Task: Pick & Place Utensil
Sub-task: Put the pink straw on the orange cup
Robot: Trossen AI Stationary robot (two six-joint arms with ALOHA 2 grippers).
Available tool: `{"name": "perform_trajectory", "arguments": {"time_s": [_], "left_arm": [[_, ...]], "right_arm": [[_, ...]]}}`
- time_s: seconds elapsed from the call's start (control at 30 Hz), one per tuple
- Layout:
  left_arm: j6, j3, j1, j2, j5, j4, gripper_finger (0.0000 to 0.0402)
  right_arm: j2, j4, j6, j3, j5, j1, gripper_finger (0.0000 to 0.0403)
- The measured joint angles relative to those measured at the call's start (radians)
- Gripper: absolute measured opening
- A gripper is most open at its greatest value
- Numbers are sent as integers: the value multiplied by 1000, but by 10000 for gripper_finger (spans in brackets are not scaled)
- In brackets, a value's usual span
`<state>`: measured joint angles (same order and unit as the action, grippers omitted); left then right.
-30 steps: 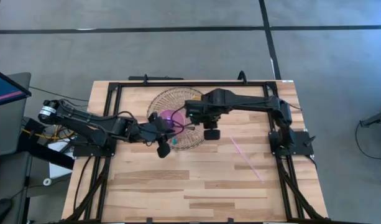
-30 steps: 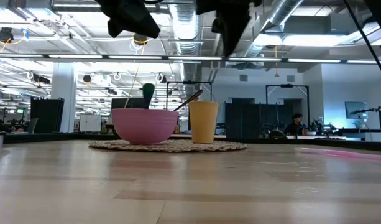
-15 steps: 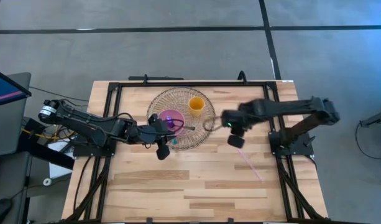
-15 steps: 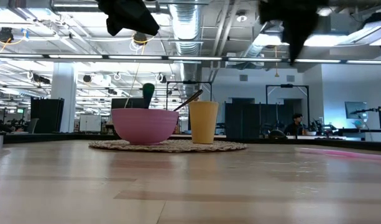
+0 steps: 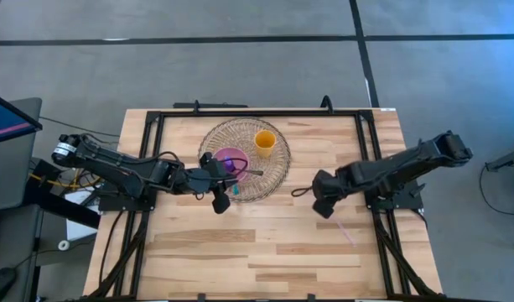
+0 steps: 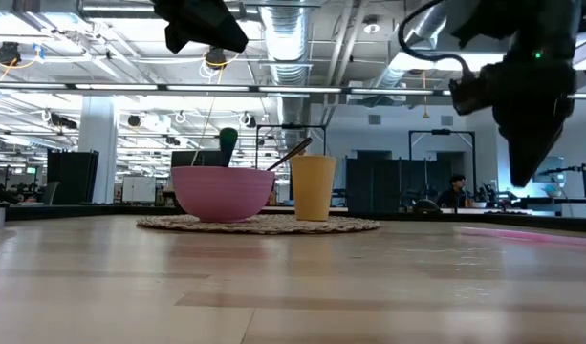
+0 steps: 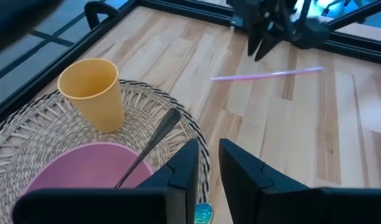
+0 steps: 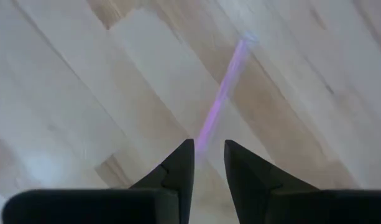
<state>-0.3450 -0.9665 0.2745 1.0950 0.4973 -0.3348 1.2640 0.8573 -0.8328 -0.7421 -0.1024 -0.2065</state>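
One thin pink straw (flat on wood)

the pink bowl is running off the left wrist picture's edge, and the left pincer is covering its near rim. the spoon is dipping into the bowl, so its head is staying hidden. in the right wrist view the pink straw is blurring, and its near end is showing between the right fingertips. in the low view both arms are getting cut off at the top edge, and the straw is showing only as a faint pink streak on the desk.
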Motion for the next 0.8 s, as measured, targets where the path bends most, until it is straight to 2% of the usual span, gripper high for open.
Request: {"name": "perform_trajectory", "arguments": {"time_s": [0.13,0.3,0.63,0.8], "left_arm": [[0,0,0,0,0,4,65],[0,0,0,0,0,7,65],[0,0,0,0,0,9,65],[0,0,0,0,0,12,65]], "right_arm": [[0,-116,-41,57,-6,0,82],[0,-170,-93,104,-80,-2,82],[0,-334,-138,206,-82,-3,82],[0,-342,-138,230,-118,-3,82]]}}
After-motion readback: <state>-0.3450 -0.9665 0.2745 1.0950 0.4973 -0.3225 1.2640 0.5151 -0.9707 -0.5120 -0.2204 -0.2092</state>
